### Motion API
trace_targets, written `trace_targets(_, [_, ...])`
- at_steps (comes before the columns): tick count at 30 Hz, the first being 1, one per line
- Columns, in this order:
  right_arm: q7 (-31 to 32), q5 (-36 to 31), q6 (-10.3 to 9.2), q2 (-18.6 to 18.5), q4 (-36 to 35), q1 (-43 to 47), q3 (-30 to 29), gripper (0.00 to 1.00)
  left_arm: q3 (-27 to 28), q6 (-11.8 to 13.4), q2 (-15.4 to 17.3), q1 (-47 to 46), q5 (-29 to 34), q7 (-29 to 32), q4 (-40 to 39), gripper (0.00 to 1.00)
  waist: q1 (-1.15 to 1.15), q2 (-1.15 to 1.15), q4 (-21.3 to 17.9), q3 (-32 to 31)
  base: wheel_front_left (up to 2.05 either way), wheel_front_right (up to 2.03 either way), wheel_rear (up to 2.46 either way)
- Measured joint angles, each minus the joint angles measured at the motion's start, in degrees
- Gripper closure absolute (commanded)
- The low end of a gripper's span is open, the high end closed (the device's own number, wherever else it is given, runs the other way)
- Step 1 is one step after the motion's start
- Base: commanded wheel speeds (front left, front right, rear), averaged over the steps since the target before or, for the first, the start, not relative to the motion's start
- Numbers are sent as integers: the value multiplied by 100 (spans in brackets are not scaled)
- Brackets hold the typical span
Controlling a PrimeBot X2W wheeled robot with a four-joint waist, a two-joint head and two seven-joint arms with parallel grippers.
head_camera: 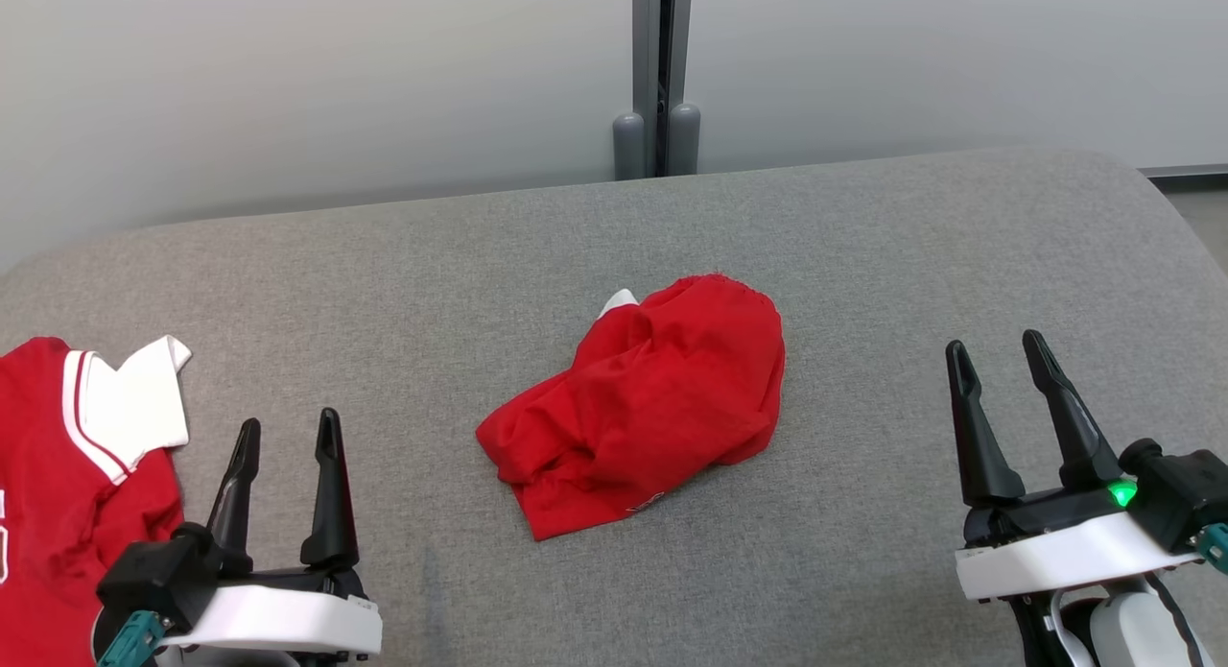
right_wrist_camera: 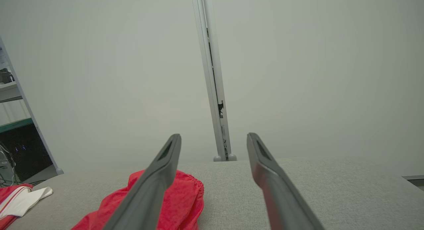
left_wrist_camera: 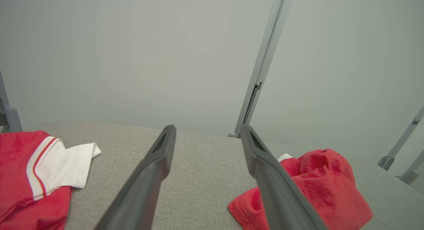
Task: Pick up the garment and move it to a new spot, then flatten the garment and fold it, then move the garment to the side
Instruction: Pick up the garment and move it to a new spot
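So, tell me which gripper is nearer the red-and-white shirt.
Left. The left gripper sits just right of the red-and-white shirt; the right gripper is far across, beyond the crumpled red garment.

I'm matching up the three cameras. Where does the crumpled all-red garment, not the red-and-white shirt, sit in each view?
Head view: the crumpled red garment lies in the middle of the picture, on the grey padded surface.
Left wrist view: it is at the lower right.
Right wrist view: it is at the bottom edge, left of centre.
Shared landmark: the grey post on the wall behind.
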Motion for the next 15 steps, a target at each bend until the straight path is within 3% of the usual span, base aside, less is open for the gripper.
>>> trace_targets(4, [0, -1, 0, -2, 8, 5, 14, 0, 121, -183, -169, 3, 180, 0, 78, 0, 0, 0, 10, -43, 0, 0, 0])
trace_targets(15, [-1, -2, 0, -20, 13, 8, 42, 0, 274, -392, -366, 10, 372, 0, 220, 0, 0, 0, -17, -106, 0, 0, 0])
